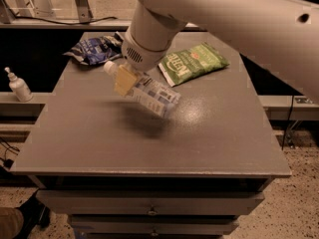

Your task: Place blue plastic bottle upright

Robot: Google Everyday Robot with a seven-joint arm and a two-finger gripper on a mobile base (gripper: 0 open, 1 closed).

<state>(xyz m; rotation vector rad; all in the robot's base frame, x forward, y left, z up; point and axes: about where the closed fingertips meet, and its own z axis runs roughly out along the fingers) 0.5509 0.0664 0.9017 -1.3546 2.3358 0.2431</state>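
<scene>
Claw clenching around blue plastic bottle near cap end, hovering above table, left of centre. Bottle tilting: white cap pointing up-left, base down-right, shadow falling on table beneath. Blue snack bag lying at back-left corner, green snack bag lying behind bottle. White pump bottle standing off table, far left.

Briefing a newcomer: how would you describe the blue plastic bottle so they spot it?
Find the grey table; above its middle the gripper holds the blue plastic bottle near its white cap, tilted off the surface. Unlike the flat blue bag and green bag behind, it is a clear labelled cylinder.
</scene>
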